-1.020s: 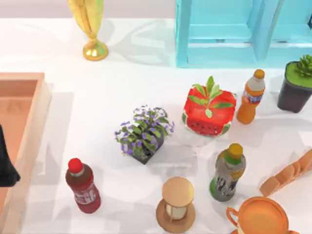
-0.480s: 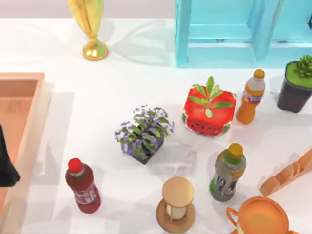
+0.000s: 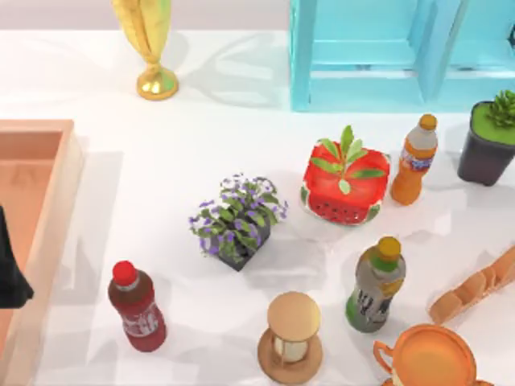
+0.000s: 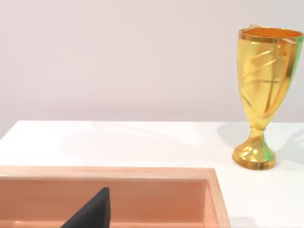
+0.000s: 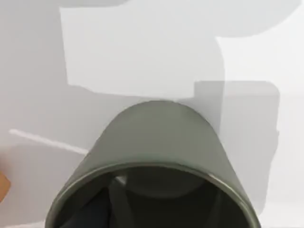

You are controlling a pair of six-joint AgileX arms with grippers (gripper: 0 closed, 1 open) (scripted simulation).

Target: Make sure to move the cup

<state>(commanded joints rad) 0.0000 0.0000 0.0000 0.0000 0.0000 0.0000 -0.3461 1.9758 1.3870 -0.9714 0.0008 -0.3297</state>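
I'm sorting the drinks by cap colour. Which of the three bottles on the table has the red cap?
The red-capped bottle of dark red drink, standing near the wooden tray at the table's left. The orange-capped bottle and yellow-capped green bottle stand toward the right.

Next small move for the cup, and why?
Probably move the right arm on with the dark grey-green cup it holds: its wrist view has the open rim close and centred, above the white table. Meanwhile the left gripper is parked over the wooden tray.
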